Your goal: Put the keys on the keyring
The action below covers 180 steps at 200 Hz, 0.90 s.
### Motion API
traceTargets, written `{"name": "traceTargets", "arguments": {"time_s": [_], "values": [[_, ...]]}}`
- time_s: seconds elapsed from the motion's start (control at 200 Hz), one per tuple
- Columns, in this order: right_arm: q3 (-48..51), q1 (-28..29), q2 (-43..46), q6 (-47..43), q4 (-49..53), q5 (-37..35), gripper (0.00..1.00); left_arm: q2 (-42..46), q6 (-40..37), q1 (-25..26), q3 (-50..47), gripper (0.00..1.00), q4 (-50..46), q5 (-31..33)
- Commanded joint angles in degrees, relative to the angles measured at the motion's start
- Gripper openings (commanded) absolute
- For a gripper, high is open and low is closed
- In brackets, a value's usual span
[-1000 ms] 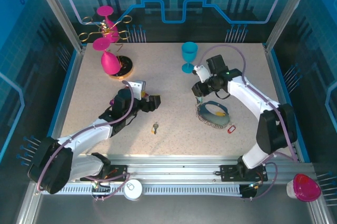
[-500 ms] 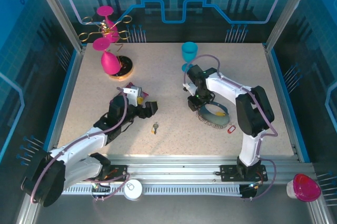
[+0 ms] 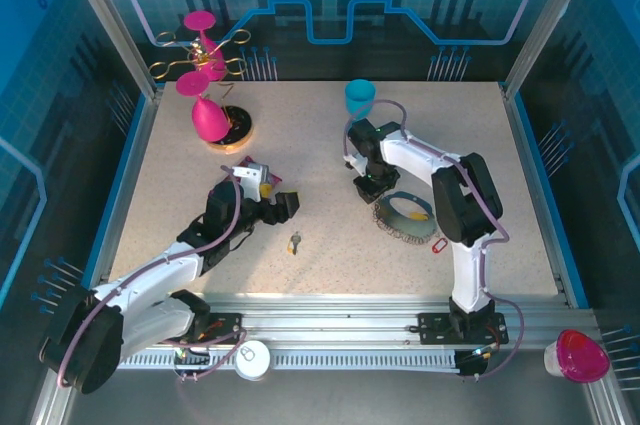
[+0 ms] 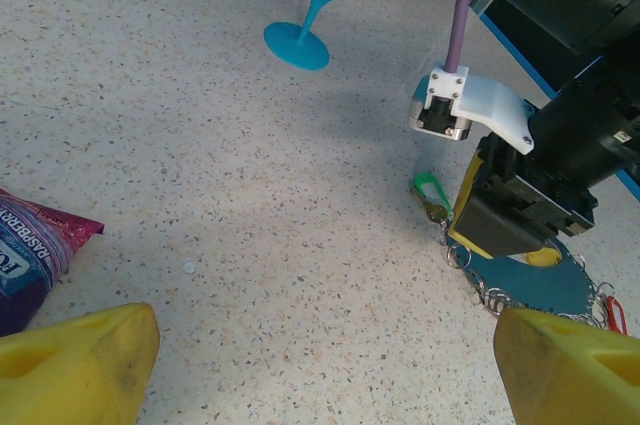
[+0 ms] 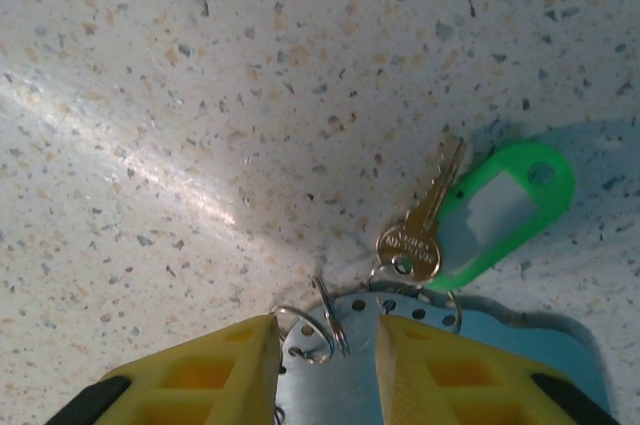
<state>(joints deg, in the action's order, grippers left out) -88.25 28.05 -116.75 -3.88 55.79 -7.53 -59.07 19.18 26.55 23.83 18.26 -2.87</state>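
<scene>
My right claw hangs over the dark looped keyring on the speckled table. Its yellow fingers stand narrowly apart around a small silver ring; I cannot tell whether they pinch it. The brass key lies flat beside the green plastic tag, blade pointing away from my fingers. My left claw is spread wide.

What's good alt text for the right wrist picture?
Yellow fingers of the right gripper, slightly apart, straddle a small ring at the edge of the keyring. Beyond lie a brass key and green tag on the speckled table.
</scene>
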Motion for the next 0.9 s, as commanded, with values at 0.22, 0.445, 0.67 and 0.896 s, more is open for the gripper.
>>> {"name": "traceTargets", "arguments": {"time_s": [0.22,0.445,0.67,0.896], "values": [[-1.23,-0.67,-2.28,-1.05,3.18,-0.02,0.26,1.06,0.17,0.51,-1.26,0.87,0.44,0.05],[-0.88,-0.87,-2.60,-1.18,2.92,-0.37,0.22,1.09,0.16,0.43,-1.25,0.87,0.42,0.14],[-1.18,-1.01,-3.29,-1.39,2.83,-0.11,0.19,1.24,0.20,0.48,-1.29,0.87,0.28,0.40],[-1.27,-1.16,-3.84,-1.66,3.10,-0.01,0.17,1.25,0.21,0.51,-1.32,0.87,0.28,0.65]]}}
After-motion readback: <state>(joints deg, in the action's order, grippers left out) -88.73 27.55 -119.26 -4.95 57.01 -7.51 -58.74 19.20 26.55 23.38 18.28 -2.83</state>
